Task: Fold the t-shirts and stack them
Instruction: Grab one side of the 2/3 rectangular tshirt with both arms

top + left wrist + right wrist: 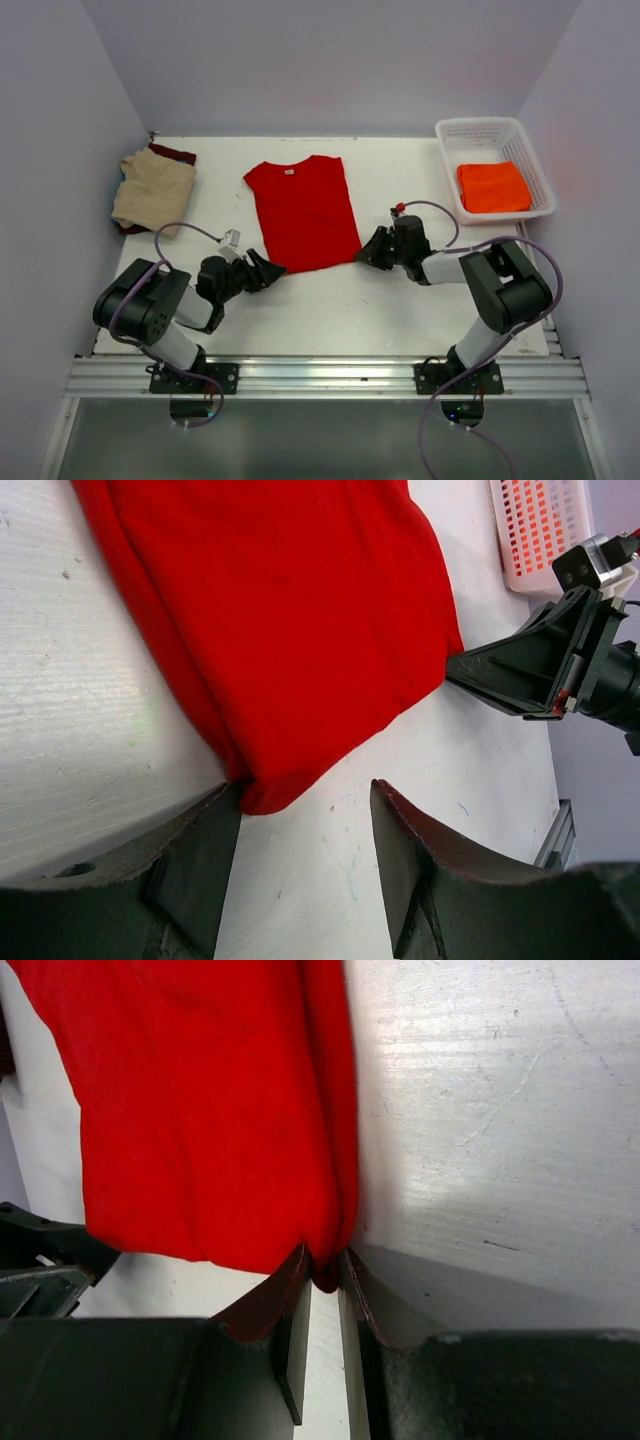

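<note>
We see the red t-shirt lying flat in the middle of the counter, its long axis running away from the arms, hem nearest them. The right fingers are narrow, pinching the hem's right corner. The left fingers gape wide, with the hem's left corner between them, just beside one, ungripped. We judge they must close next.

No legible text; the white neck label on the red t-shirt is too small
</note>
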Controlling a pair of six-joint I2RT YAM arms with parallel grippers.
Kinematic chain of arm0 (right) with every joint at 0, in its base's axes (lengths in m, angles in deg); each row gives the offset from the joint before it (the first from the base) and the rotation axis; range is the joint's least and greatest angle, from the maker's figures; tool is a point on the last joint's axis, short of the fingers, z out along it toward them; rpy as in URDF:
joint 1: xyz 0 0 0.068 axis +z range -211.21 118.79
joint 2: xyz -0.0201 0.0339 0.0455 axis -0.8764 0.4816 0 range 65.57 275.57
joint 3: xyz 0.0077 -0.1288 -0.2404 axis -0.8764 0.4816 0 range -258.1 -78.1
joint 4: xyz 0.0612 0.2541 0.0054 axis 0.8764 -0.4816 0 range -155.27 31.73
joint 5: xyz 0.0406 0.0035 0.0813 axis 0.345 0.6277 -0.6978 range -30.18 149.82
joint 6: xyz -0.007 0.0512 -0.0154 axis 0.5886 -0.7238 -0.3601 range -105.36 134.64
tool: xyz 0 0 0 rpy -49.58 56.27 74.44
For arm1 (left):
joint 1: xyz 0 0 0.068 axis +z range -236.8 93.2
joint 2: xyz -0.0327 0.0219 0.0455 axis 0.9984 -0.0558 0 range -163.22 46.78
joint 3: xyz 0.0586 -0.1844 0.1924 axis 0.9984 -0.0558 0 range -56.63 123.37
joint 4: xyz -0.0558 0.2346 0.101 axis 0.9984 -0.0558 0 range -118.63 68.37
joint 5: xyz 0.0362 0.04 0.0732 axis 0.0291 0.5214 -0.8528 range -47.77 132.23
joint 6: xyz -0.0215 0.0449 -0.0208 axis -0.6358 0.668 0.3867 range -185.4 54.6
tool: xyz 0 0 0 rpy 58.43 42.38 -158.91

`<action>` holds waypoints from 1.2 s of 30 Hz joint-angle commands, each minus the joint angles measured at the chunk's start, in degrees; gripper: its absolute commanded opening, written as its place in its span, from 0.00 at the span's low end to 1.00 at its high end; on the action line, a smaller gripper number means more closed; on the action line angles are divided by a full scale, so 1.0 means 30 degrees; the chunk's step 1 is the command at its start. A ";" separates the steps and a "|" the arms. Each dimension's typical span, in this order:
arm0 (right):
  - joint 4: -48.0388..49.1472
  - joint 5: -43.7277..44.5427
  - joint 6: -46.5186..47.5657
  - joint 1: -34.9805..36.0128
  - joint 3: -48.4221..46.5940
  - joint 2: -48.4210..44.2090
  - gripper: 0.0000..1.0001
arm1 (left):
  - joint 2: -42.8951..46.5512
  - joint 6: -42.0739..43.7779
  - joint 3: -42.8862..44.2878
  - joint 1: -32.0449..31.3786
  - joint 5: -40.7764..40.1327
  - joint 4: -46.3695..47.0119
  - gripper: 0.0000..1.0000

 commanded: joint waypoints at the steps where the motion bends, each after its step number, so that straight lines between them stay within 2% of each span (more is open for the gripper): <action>1: -0.0673 0.0765 0.0296 0.0029 0.0390 0.1393 0.21 | -0.1349 0.0366 -0.0834 0.0097 -0.0172 -0.2679 0.59; 2: -0.0412 0.0736 0.0296 0.0029 0.0361 0.1542 0.17 | -0.1524 0.0336 -0.0834 0.0098 -0.0142 -0.2388 0.59; 4: -0.0088 0.0677 0.0238 0.0029 0.0419 0.1806 0.14 | -0.1964 0.0190 -0.0805 0.0098 0.0033 -0.2093 0.58; 5: 0.0116 0.0677 0.0209 0.0000 0.0477 0.2010 0.07 | -0.2111 0.0131 -0.0805 0.0098 0.0092 -0.1744 0.57; 7: 0.0381 0.0648 0.0237 0.0000 0.0595 0.2041 0.00 | -0.2462 0.0043 -0.0805 0.0069 0.0238 -0.1507 0.54; 12: 0.0412 0.0735 0.0531 0.0000 0.0975 0.1661 0.00 | -0.2874 -0.0044 -0.0775 0.0069 0.0093 -0.1417 0.51; 17: 0.0031 0.0941 0.0882 0.0000 0.1151 0.1222 0.00 | -0.1354 0.0187 -0.1097 0.0098 -0.1195 -0.3667 0.65; 19: -0.0057 0.0999 0.0970 0.0000 0.1210 0.1017 0.00 | -0.0532 0.0481 -0.1098 0.0097 -0.1839 -0.4286 0.66; 22: -0.0145 0.0970 0.1057 0.0000 0.1327 0.0870 0.00 | -0.0412 0.0746 -0.0777 0.0098 -0.2046 -0.4758 0.66; 28: -0.0525 0.1058 0.1233 0.0000 0.1298 0.0431 0.00 | -0.2139 0.0599 -0.0219 0.0098 -0.1900 -0.3590 0.63; 33: -0.0702 0.1087 0.1380 0.0000 0.1444 -0.0038 0.00 | -0.4043 0.0512 0.0015 0.0098 -0.1695 -0.2300 0.47; 34: -0.0731 0.1087 0.1380 0.0000 0.1532 -0.0184 0.00 | -0.4510 0.0483 0.0044 0.0127 -0.1521 -0.1833 0.25; 36: -0.0760 0.1088 0.1438 0.0000 0.1591 -0.0244 0.00 | -0.4806 0.0337 0.0016 0.0185 -0.1110 -0.1420 0.00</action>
